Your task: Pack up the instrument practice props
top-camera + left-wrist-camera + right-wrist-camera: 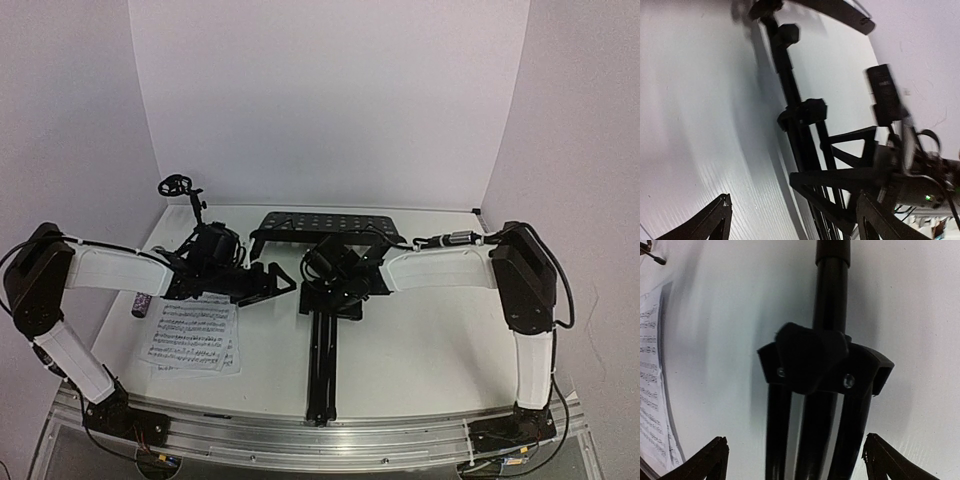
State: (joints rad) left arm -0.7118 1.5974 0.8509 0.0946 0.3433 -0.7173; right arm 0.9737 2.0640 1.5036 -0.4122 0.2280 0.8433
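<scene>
Your right fingers (pixel 702 462) spread wide over the music stand (pixel 320 370) legs | your left fingers (pixel 710 225) spread too | stand lies flat in the middle of the counter (pixel 430 340) | sheet-music pages (pixel 190 335) left of it | microphone (pixel 140 303) beside them

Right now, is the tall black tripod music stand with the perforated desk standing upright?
No, that music stand lies flat on the white table, its desk toward the back wall, its legs toward the near edge.
</scene>
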